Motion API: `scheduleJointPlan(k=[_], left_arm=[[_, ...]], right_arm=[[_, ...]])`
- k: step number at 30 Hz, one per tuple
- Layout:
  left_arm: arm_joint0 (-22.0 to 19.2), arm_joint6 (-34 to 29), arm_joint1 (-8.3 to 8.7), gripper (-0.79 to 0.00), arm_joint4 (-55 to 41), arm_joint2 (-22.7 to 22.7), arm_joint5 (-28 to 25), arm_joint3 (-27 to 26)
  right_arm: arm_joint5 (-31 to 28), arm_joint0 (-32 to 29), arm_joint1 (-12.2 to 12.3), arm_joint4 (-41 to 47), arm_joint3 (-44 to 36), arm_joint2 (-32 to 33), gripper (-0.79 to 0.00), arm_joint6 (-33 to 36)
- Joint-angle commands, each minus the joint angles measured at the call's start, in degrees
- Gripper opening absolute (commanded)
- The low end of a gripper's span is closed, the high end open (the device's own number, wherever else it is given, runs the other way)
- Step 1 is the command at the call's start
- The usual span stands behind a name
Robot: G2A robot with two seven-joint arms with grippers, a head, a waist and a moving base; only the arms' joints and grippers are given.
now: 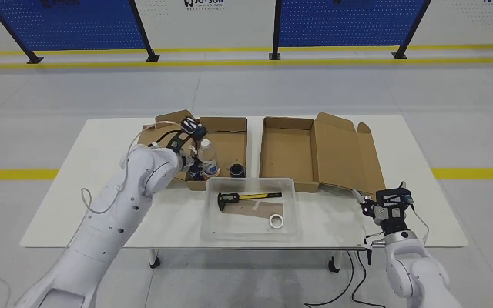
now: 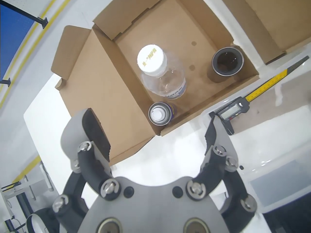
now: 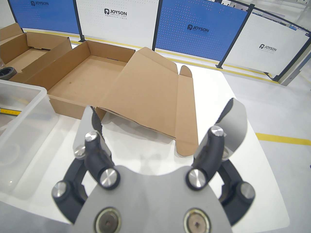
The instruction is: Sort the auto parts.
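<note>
The left arm (image 1: 127, 200) slants in from the near left corner of the table (image 1: 69, 208), bent at the elbow. Its wrist is tipped downward, so the left gripper (image 2: 151, 120) hangs above the table's left half, nearer the far edge. Its fingers (image 2: 94, 127) are spread wide (dark pads facing each other). The right arm (image 1: 408, 266) rises at the near right corner. The right gripper (image 3: 160, 105) sits high above the near edge, its fingers likewise wide apart.
</note>
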Motion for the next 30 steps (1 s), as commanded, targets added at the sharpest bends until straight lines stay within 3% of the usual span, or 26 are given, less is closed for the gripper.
scheduleJointPlan(k=[1, 9, 13, 21, 30], left_arm=[[4.39, 0.41, 0.76, 0.0, 0.55, -3.19, 1.63, -5.8], [21.02, 6.58, 2.6, 0.0, 1.89, -13.64, 6.78, -22.55], [29.32, 9.61, 3.08, 0.0, 2.66, -17.94, 8.77, -27.37], [41.41, 19.3, 3.12, 0.0, 2.77, -24.59, 13.67, -30.98], [48.47, 24.69, 2.81, 0.0, 1.42, -31.48, 17.21, -32.32]], right_arm=[[0.0, 0.0, 0.0, 0.0, 0.0, 0.0, 0.0, 0.0], [0.0, 0.0, 0.0, 0.0, 0.0, 0.0, 0.0, 0.0], [0.0, 0.0, 0.0, 0.0, 0.0, 0.0, 0.0, 0.0], [0.0, 0.0, 0.0, 0.0, 0.0, 0.0, 0.0, 0.0], [0.0, 0.0, 0.0, 0.0, 0.0, 0.0, 0.0, 0.0]])
